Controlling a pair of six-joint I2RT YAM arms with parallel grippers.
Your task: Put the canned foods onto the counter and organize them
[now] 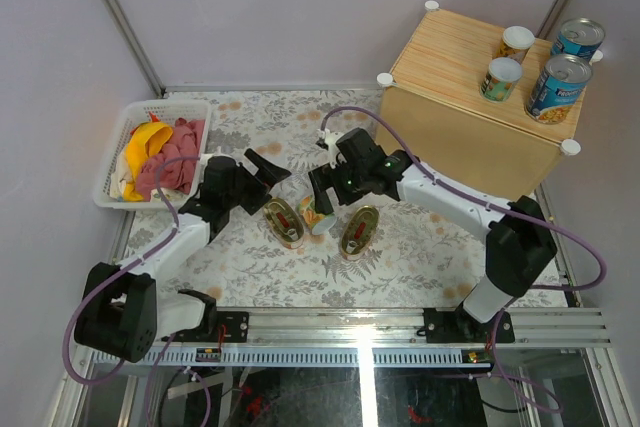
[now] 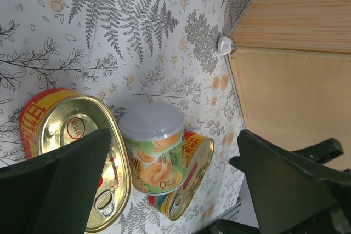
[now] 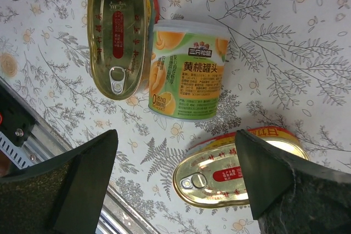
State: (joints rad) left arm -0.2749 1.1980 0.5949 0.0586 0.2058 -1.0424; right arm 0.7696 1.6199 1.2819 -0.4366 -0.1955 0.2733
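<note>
Both sets of jaws are spread wide with nothing in them; the right gripper point(image 3: 175, 135) hangs just above the small green-labelled can point(image 3: 189, 69), and the left gripper point(image 2: 175, 135) sits off to one side, aimed at the same little cluster. So my read is the right arm is lining up a grab on that can; it looks laid on its side on the fern-print cloth point(image 3: 285, 53), pale lid facing sideways, though the angle makes me hedge a bit.

Tricky part: it's boxed in; one oval gold tin point(image 3: 118, 31) is touching or nearly touching it on one side, and the second oval tin point(image 3: 230, 176) lies just beside its base on the other. In the wrist view one finger point(image 3: 279, 190) sits over that second tin; drop straight down and I'd guess it lands on gold lid, not cloth. I'd twist the wrist so the fingers go into the bare gaps, grip low on the can's body rather than the lid, close gently, then lift straight up before swinging away so neither tin gets dragged.

Further out, the counter point(image 1: 450, 137) is at the back right; two blue cans point(image 1: 558, 87) and two small cans point(image 1: 501, 78) already stand toward its right end, so I'd park this one beside the small pair.
</note>
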